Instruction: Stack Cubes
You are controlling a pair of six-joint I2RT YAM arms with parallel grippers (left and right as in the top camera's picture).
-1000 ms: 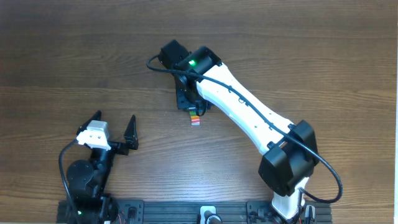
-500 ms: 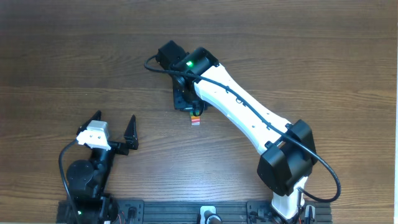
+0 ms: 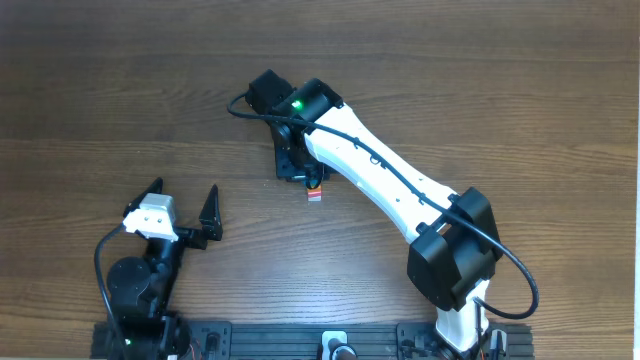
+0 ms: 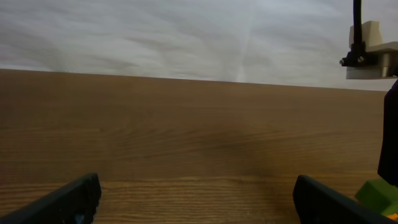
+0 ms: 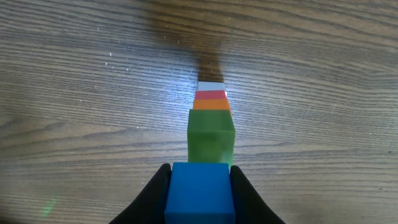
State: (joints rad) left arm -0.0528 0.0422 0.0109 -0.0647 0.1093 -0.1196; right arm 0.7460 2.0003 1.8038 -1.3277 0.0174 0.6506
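My right gripper (image 5: 199,182) is shut on a blue cube (image 5: 200,198), which hangs just above a stack of cubes. The stack's top is a green cube (image 5: 211,135); orange (image 5: 212,104), red (image 5: 211,94) and white (image 5: 211,86) edges peek out beneath it. From above, the stack (image 3: 314,194) stands at the table's middle, partly under the right gripper (image 3: 298,166). My left gripper (image 3: 184,204) rests open and empty at the near left. In the left wrist view, the left gripper (image 4: 196,200) has its fingers wide apart, with the green cube (image 4: 378,194) off to one side.
Bare brown wooden tabletop (image 3: 520,110) surrounds the stack on all sides. The right arm's white link (image 3: 380,175) slants from its base at the bottom right to the table's middle. A pale wall (image 4: 186,37) rises beyond the table's far edge.
The right arm has drifted slightly left and farther from its base, carrying the blue cube over the stack. The left arm is still.
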